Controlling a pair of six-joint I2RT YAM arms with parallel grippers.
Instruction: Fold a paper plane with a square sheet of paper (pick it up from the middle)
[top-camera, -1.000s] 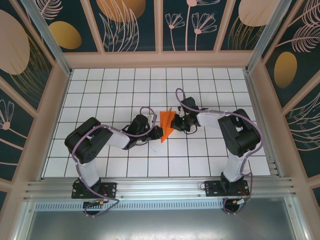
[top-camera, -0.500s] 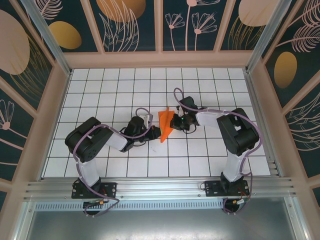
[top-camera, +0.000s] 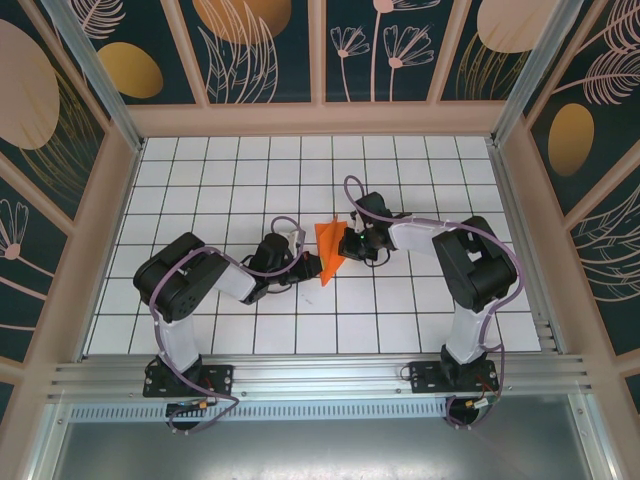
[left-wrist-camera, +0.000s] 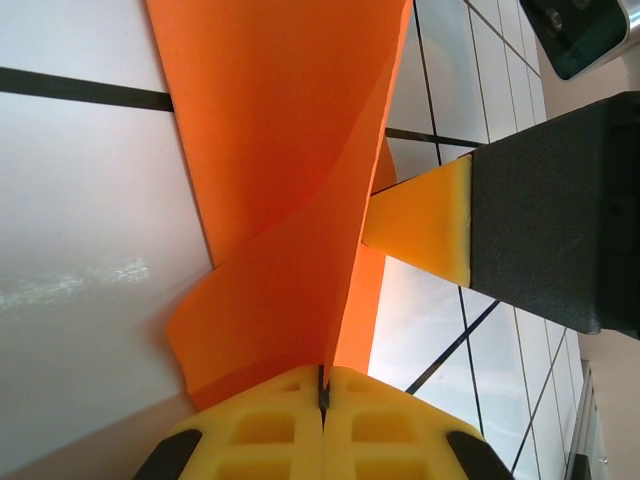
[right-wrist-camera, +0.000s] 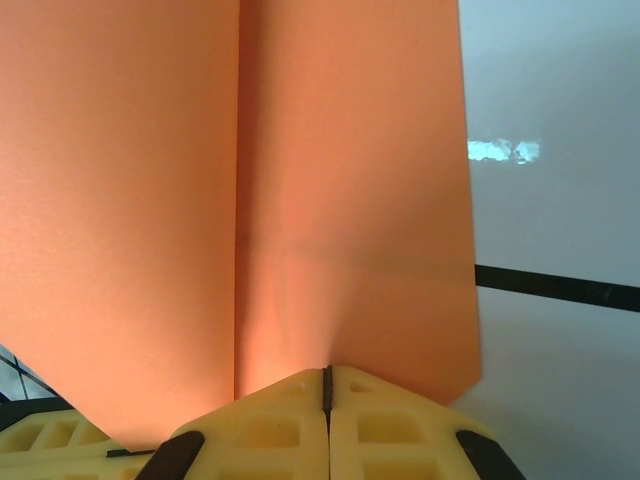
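The square sheet of paper is folded into a narrow, pointed orange paper plane (top-camera: 328, 250) at the table's middle, held between both arms. My left gripper (top-camera: 314, 267) is shut on its lower end. In the left wrist view a fold of the plane (left-wrist-camera: 280, 150) runs edge-on into the seam of that gripper (left-wrist-camera: 323, 385). My right gripper (top-camera: 349, 243) is shut, its tips against the plane's right side. The right wrist view has the plane's flat face (right-wrist-camera: 340, 180), with one crease, just beyond the closed tips (right-wrist-camera: 327, 375). One right fingertip (left-wrist-camera: 425, 215) touches the fold's edge.
The white grid-tiled table (top-camera: 200, 180) stretches out on all sides of the arms. Pink-framed walls (top-camera: 320, 118) close off the back and both sides. A metal rail (top-camera: 320, 375) runs along the near edge, by the arm bases.
The paper plane and both grippers have shifted slightly to the left. Both grippers have stayed shut.
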